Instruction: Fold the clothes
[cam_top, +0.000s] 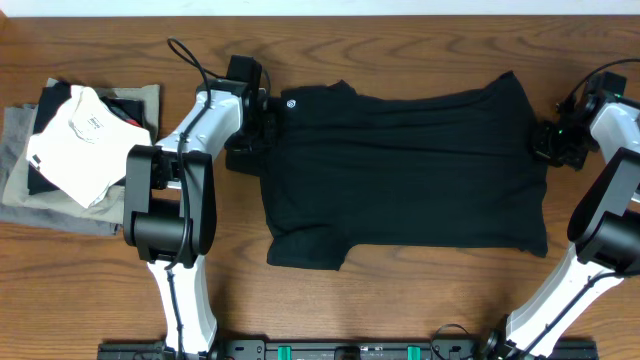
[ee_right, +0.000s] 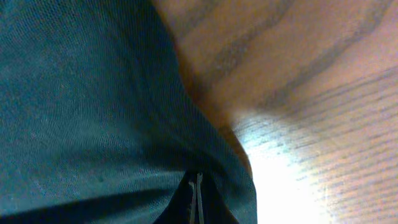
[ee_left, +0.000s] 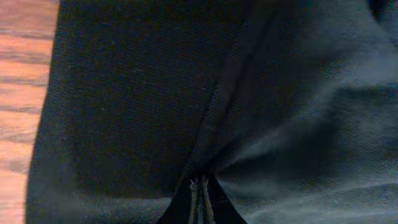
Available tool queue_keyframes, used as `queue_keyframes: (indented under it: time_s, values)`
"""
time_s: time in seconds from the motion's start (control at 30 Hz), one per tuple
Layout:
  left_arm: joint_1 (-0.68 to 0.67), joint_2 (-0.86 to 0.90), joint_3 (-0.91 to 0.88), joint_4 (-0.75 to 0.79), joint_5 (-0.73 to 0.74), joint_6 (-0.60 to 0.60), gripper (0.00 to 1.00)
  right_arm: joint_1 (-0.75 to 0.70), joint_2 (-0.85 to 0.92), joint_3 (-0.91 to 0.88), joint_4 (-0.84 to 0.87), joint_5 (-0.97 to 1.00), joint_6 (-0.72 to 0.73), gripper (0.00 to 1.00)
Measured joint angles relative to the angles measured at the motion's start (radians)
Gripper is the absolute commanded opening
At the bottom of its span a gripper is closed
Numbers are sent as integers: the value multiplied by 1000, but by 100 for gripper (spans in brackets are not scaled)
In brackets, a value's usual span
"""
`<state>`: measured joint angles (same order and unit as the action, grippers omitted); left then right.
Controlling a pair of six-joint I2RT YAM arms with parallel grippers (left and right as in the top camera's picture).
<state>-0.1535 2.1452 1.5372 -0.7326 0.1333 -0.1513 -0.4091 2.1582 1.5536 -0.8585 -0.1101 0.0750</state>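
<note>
**T-shirt [cam_top: 400, 170] stretched between two closed grippers**

Plain black and short-sleeved, the T-shirt lies sideways across the middle and right of the wooden table [cam_top: 400, 310]. It sits closer to the far edge than to the near one. Its collar points toward the table's left edge, and a small pale round label shows just inside it. The hem points toward the right edge. The cloth forms a rough rectangle, mostly flat. Faint creases run along the far side, and one sleeve sticks out at the near-left corner of the garment. The weave looks soft and fine-ribbed in the wrist views.

The left gripper [cam_top: 270, 127] sits at the collar end, on the far-left part of the shirt. Its wrist view shows the jaws pressed together on a pinch of black fabric, with folds fanning out from the tips.

The right gripper [cam_top: 541, 141] sits at the hem end, toward the table's right edge. Its jaws are likewise closed tight, on the very edge of the cloth. Bare wood shows just beside the pinched hem.

Near the table's left edge, well apart from the shirt, a white garment [cam_top: 80, 140] lies folded on top of an olive garment [cam_top: 15, 175]. A little dark cloth shows between them.
</note>
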Motion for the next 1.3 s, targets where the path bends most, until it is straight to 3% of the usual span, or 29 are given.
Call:
queue_keyframes:
  time_s: [0.07,0.17,0.27,0.33,0.47,0.6,0.7,0.73,0.9,1.07,1.3]
  values:
    - [4,-1,1,-3,-12,6,27,-1,0,18,-43,3,0,7]
    - [8,-34,1,-11,-33,11,47,-6,-5,81,-126,-10,2,28]
    - [13,-108,1,-34,-41,12,48,-9,-40,134,-217,-33,-2,30]
    - [13,-177,1,-75,-39,13,49,-10,-90,156,-293,-45,-2,27]
    - [8,-288,13,-182,-19,13,49,-10,-201,170,-414,-61,-1,2]
    - [-5,-314,19,-328,15,3,47,-3,-245,162,-467,-71,13,1]
    - [-19,-306,11,-421,27,-32,10,22,-245,98,-449,-71,32,1]
    - [-24,-306,6,-440,29,-37,6,34,-245,62,-437,-71,42,1]
    - [-64,-306,-58,-479,76,-70,6,74,-241,-131,-306,-74,75,1]
    - [-132,-305,-154,-398,104,-90,6,80,-235,-284,-164,-72,101,1]
    - [-158,-305,-294,-282,119,-121,6,78,-235,-316,-112,-73,112,1]
